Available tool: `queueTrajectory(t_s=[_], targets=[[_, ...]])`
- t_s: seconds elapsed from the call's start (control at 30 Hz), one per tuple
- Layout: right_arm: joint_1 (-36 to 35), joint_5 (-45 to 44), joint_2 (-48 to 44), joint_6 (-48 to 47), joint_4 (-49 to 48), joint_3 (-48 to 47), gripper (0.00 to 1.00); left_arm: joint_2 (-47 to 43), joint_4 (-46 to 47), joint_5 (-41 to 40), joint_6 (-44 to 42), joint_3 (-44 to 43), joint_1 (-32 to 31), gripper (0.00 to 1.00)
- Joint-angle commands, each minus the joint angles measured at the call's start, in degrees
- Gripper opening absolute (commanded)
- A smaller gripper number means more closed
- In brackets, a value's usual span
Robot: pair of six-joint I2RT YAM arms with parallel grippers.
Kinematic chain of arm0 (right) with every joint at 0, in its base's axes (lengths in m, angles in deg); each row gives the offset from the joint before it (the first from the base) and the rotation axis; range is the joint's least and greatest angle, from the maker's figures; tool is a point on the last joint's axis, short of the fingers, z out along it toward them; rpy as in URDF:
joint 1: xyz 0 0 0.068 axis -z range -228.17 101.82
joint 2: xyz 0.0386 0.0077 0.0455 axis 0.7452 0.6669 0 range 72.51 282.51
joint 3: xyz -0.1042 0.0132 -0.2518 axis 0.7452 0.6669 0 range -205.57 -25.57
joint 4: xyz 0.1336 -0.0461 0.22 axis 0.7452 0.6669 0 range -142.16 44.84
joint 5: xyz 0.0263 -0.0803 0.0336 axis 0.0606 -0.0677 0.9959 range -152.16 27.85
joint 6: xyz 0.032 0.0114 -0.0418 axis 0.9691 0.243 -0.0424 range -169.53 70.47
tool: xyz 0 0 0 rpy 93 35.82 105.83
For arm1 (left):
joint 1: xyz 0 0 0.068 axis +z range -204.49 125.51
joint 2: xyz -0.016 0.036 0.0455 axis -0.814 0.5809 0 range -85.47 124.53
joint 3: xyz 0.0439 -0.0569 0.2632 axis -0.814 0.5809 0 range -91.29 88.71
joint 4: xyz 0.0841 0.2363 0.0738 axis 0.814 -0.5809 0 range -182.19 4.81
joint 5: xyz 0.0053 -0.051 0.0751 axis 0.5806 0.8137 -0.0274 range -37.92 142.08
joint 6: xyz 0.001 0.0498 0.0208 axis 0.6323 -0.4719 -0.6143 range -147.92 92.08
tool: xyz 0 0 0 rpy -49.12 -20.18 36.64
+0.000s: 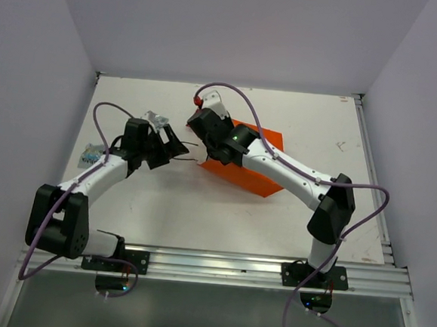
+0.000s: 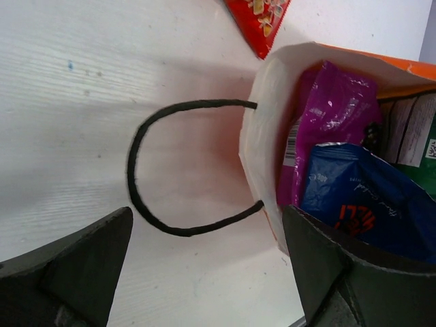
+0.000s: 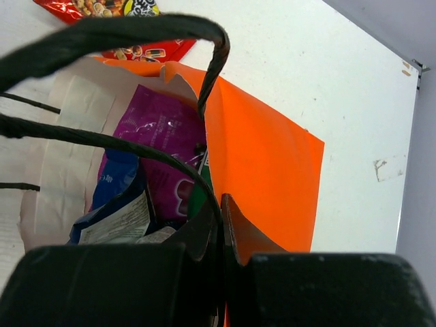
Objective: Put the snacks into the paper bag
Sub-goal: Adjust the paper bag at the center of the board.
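Paper bag (image 3: 266, 163) holding a magenta-purple packet (image 2: 334, 116) and a dark blue packet (image 2: 368, 204) was clamped at its rim by the right gripper (image 3: 223, 231), the left gripper (image 2: 208, 238) spread wide.

orange paper bag (image 1: 255, 180) flat on table (image 1: 199, 222), right arm (image 1: 294, 169) over it; left jaws spread beside mouth.

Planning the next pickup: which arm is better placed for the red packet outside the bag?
Probably left: the left gripper is open by the bag, near the red packet; the right gripper is shut on the bag.
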Motion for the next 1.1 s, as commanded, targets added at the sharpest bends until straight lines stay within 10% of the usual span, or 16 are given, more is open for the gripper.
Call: queueTrajectory(t_s=[0.0,0.53,0.87,1.07], targets=[[-0.04,0.17,-4.31,1.63,-4.08,-0.44,0.0,1.21,6.25,-1.39,4.22,0.02,-2.26,0.94],[-0.04,2.2,-8.0,2.59,-6.27,3.68,0.0,14.39,10.03,-3.15,6.42,-7.36,-11.75,0.74],[1.19,2.46,-13.35,3.99,-7.77,7.99,0.0,10.19,2.92,-6.57,2.47,-14.74,-12.72,0.04],[2.24,2.46,-20.98,6.98,-8.21,13.7,0.0,6.06,-7.18,-8.86,-6.22,-27.65,-13.86,0.0]])
